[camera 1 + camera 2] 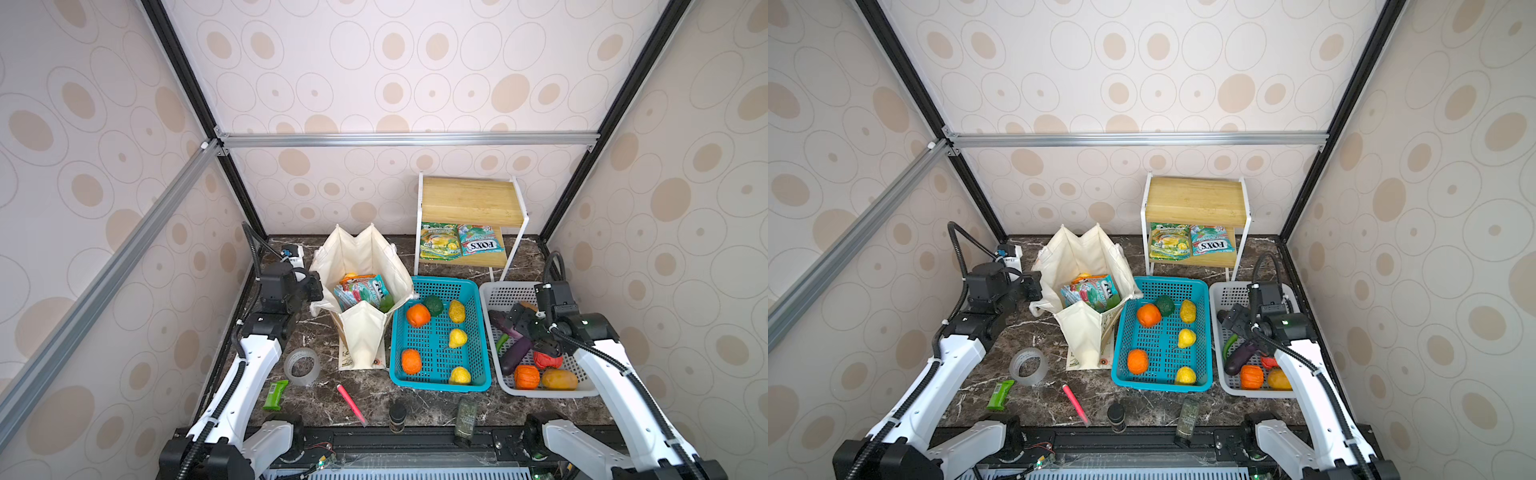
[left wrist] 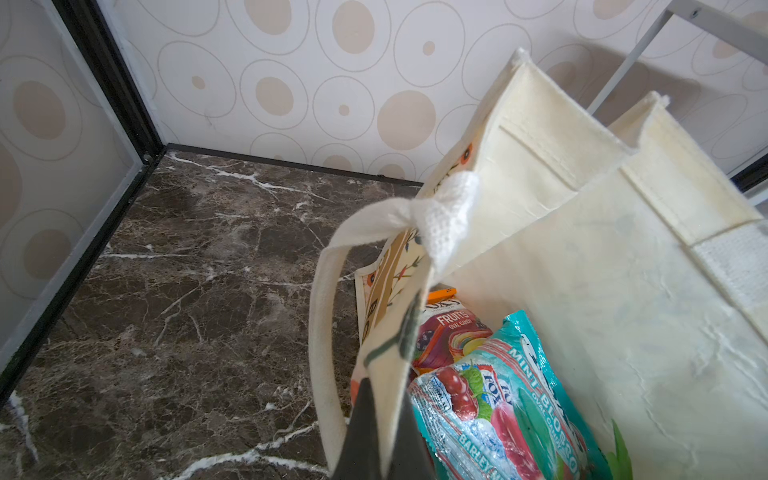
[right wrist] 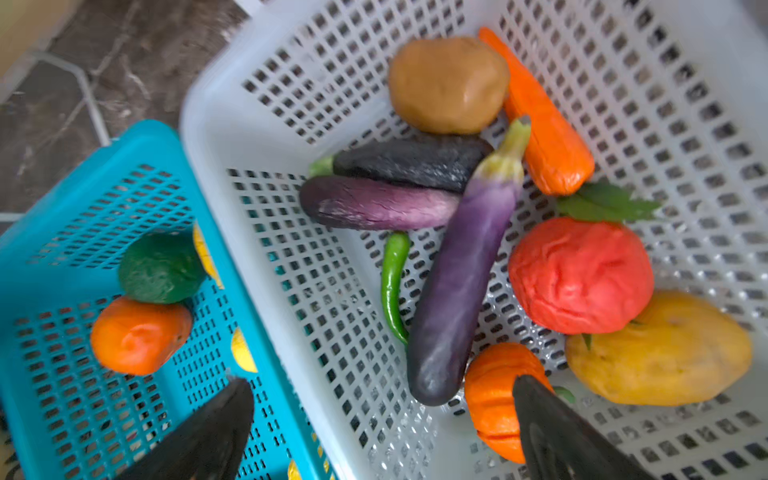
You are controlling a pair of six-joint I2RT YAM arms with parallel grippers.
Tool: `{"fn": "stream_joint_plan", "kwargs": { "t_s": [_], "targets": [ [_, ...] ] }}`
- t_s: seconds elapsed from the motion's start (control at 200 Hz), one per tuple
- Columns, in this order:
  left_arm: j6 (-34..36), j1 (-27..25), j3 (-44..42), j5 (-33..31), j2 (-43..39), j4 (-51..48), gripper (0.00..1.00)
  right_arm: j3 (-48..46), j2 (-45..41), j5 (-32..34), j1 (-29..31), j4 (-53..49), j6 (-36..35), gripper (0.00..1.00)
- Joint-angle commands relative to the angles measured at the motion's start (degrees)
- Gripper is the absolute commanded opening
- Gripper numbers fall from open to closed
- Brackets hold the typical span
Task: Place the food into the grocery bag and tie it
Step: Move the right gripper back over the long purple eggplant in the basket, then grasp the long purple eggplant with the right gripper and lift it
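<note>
Over the white basket [image 3: 195,124], right fingers [image 3: 561,436] spread above eggplant [image 3: 461,282]; left fingers [image 2: 359,444] pinch grocery bag [image 2: 582,291].

white-shelled left arm [image 1: 253,365] and right arm [image 1: 602,370], black at every joint; ribbed black cable hoses [image 1: 227,395], cinched with white zip ties [image 1: 211,422], run back from the left gripper [image 2: 384,419] and right gripper [image 3: 382,380]; tapered, matte-dark fingers [image 3: 557,432].
</note>
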Motion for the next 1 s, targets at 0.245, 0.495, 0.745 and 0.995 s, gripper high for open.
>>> {"fn": "stream_joint_plan", "kwargs": {
  "t_s": [0.245, 0.495, 0.745, 0.995],
  "targets": [
    [1.0, 0.2, 0.9, 0.4, -1.1, 2.9, 0.0, -12.0, -0.8, -2.1, -6.0, 8.3, 12.5, 0.76],
    [1.1, 0.2, 0.9, 0.2, -1.0, 2.8, 0.0, -12.1, 8.3, -1.8, -8.0, 13.4, 12.3, 0.75],
    [1.2, 0.2, 0.9, 0.1, -0.7, 2.7, 0.0, -12.8, 16.0, -4.1, -8.5, 18.1, 13.1, 0.68],
    [1.4, 0.2, 1.0, -0.3, -0.8, 2.5, 0.0, -14.9, 19.1, -3.0, -8.6, 21.7, 13.8, 0.49]
  ]
}}
